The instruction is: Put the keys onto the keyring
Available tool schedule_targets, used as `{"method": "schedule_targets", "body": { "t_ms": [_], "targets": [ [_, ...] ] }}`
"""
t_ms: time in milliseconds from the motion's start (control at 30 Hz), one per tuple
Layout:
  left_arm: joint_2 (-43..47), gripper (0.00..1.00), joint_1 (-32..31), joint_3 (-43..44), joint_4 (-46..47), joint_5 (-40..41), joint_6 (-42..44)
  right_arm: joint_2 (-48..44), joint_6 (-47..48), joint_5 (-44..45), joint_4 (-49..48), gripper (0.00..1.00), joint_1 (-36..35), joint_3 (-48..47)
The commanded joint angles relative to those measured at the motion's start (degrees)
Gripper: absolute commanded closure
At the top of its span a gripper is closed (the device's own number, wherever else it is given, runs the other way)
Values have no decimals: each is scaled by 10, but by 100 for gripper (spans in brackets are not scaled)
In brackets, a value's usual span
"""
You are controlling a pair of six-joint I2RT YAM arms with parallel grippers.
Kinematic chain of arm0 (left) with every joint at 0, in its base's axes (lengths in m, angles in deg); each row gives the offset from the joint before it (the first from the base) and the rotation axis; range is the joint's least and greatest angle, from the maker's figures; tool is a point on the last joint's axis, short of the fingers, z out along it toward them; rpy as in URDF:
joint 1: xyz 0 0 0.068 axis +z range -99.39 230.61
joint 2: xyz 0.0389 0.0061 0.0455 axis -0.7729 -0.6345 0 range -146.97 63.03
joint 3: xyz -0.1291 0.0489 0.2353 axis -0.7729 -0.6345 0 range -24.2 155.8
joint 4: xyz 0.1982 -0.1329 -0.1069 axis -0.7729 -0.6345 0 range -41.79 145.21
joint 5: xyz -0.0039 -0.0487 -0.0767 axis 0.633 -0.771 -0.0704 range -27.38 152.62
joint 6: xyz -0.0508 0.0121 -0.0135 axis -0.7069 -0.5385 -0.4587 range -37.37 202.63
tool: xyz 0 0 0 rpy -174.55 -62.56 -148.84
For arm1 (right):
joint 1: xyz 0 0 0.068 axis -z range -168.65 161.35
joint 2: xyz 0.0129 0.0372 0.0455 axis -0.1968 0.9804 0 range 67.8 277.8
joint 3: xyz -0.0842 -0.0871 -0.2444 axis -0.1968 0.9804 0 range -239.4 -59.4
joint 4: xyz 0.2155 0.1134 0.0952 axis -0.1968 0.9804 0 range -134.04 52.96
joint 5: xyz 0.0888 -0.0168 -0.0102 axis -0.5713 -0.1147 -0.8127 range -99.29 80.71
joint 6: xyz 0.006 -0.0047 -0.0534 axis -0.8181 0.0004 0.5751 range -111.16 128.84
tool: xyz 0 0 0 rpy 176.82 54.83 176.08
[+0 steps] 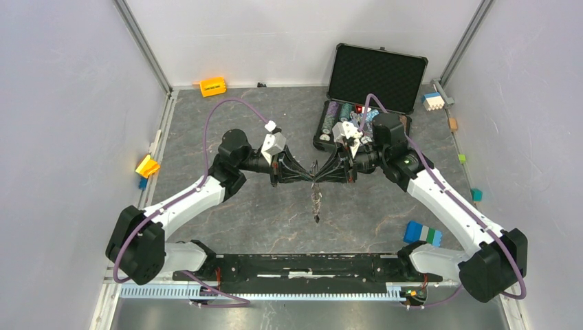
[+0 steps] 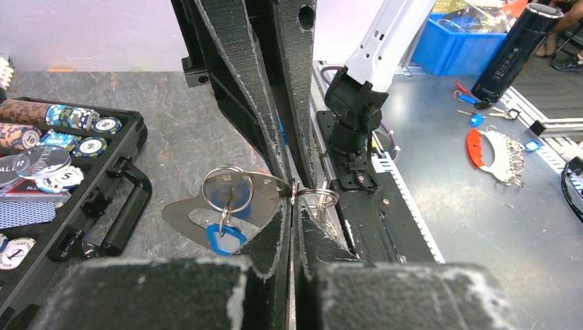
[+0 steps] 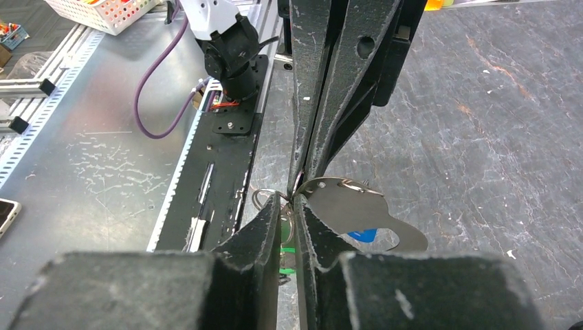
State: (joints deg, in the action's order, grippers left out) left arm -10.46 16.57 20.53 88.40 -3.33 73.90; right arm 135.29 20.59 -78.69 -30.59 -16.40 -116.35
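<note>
Evidently the left gripper [image 2: 291,210] clenches the keyring [image 2: 261,196] aloft, handing it over to the other; the right gripper [image 3: 289,206], fingers near-closed, may grip it too, though I cannot tell.

You see the left gripper [image 1: 307,174] and right gripper [image 1: 324,173] tip to tip, the keyring [image 1: 316,203] between them, the case [image 1: 377,69] behind.
</note>
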Motion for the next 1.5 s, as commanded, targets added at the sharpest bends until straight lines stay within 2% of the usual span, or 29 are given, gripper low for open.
{"method": "schedule_targets", "body": {
  "t_ms": [0,233,333,400,600,700,967,1167,1267,1467],
  "targets": [
    [0,98,1,3,35,24,-16,-2,-13,-5,-34,84,-8,9],
    [-1,98,1,4,37,27,-21,-2,-28,5,-51,86,-9,18],
    [-2,98,1,4,39,31,-23,0,-36,19,-58,92,-10,18],
    [-3,98,1,3,39,32,-23,1,-37,35,-60,100,-10,17],
    [2,98,2,5,7,32,4,5,-3,82,-15,100,-10,-8],
    [8,96,2,14,-47,31,46,4,32,102,29,100,-10,-31],
    [17,72,5,90,-313,51,257,3,150,153,152,100,-30,-71],
    [10,59,4,160,-460,69,352,6,197,195,209,100,-58,-93],
    [2,56,-1,189,-506,76,390,11,205,211,226,100,-67,-106],
    [-11,57,-15,205,-560,75,478,28,209,237,275,100,-77,-150]
  ]
}}
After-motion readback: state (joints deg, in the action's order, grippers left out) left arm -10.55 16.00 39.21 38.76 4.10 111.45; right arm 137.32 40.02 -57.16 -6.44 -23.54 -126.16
